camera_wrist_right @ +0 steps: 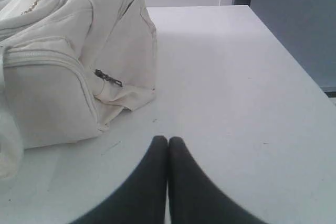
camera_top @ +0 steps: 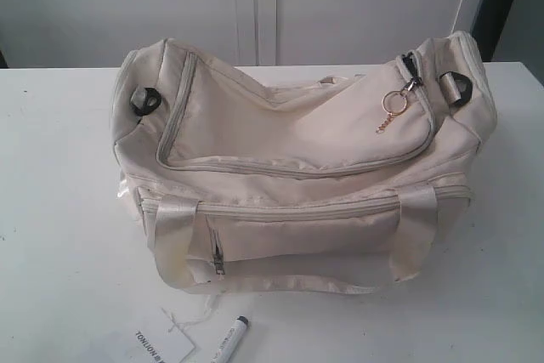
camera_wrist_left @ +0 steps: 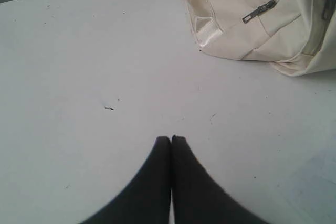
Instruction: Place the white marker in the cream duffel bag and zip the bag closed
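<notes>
The cream duffel bag [camera_top: 297, 167] sits in the middle of the white table, its curved top zipper run shut and a gold keyring [camera_top: 392, 108] hanging near the right end. The white marker [camera_top: 229, 339] with a dark cap lies on the table just in front of the bag, at the bottom edge of the exterior view. My left gripper [camera_wrist_left: 171, 139] is shut and empty above bare table, with a corner of the bag [camera_wrist_left: 252, 19] beyond it. My right gripper [camera_wrist_right: 168, 139] is shut and empty, the bag's end [camera_wrist_right: 68, 77] close by. Neither gripper shows in the exterior view.
A flat white paper tag [camera_top: 161, 344] with black lettering lies beside the marker. The table's far edge [camera_wrist_right: 199, 7] and right edge [camera_wrist_right: 294, 61] show in the right wrist view. A pale cabinet [camera_top: 255, 6] stands behind the table.
</notes>
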Motion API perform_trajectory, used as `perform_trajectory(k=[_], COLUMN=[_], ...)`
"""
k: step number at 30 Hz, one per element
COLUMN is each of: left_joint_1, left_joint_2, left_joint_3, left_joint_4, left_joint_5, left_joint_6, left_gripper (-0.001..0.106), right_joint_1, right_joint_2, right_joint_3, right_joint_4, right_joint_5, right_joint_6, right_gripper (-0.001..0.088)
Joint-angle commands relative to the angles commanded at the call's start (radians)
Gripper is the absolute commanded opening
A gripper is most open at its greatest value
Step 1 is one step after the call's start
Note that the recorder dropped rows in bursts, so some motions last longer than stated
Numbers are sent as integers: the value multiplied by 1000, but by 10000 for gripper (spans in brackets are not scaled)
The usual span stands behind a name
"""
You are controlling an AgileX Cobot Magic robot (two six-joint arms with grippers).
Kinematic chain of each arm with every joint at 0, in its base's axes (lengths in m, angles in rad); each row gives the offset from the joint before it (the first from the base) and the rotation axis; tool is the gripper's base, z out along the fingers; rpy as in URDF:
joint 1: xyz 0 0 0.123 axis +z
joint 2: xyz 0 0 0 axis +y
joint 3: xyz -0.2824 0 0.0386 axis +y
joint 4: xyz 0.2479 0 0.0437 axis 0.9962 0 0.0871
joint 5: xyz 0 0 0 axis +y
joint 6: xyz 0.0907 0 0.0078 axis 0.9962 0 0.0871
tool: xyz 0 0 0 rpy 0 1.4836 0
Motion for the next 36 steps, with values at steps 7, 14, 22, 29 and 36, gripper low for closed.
perform_trajectory(k=[7,14,22,29,36], left_joint_1=[0,0,0,0,0], left_joint_2=[0,0,0,0,0], left_joint_3=[0,0,0,0,0], left_joint_4=[0,0,0,0,0], left_joint_5=[0,0,0,0,0], left_joint_6=[0,0,0,0,0], left_gripper=[0,0,0,0,0], right_joint_1=[0,0,0,0,0], right_joint_2=[0,0,0,0,0], right_joint_3=[0,0,0,0,0], right_joint_4=[0,0,0,0,0], right_joint_5=[0,0,0,-121,-393], right_joint_6=[0,0,0,0,0], right_gripper=[0,0,0,0,0])
